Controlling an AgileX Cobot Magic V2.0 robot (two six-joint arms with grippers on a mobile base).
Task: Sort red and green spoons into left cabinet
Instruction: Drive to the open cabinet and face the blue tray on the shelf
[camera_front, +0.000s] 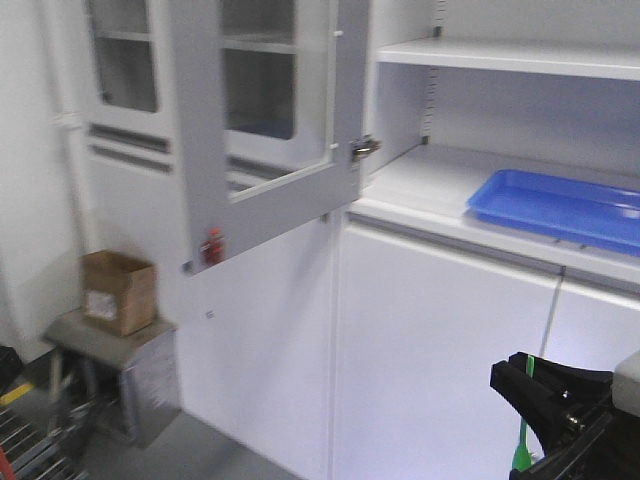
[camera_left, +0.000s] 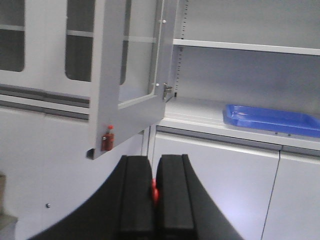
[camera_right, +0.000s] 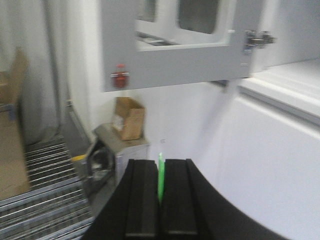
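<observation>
Closest to your left wrist camera, the two black fingers (camera_left: 135, 200) of the left end effector (camera_left: 154, 167) are pressed nearly together. They clamp one red spoon (camera_left: 155, 191). Only a small red sliver shows in the slit between them, so you cannot tell which way its handle runs.

Your right end effector (camera_right: 161, 166) is likewise closed on one green spoon (camera_right: 160, 175). The spoon's thin handle stands up past the fingertips in the wrist view. In the front view the spoon hangs below the grip with its oval bowl at the bottom. That makes two spoons in all, one per end effector, and both are in the air, apart from any shelf.

Ahead of and above the left end effector stands the left cabinet (camera_front: 420, 190), white and light grey. You can count two flat shelves in it: the lower one, up and to the right of the left end effector, and one more above that. One shallow blue tray (camera_left: 270, 119) lies on the lower shelf, well apart from both spoons. A perforated pin strip (camera_front: 431, 90) runs up the back wall.

One glazed cabinet door (camera_front: 270, 130) hangs open, up and to the left of the left end effector. A single small red tag (camera_left: 107, 138) sits near its lower corner.

Beyond the right end effector and to its left, one open cardboard box (camera_right: 129, 117) sits on one low grey stand (camera_right: 117, 150) on the floor.
</observation>
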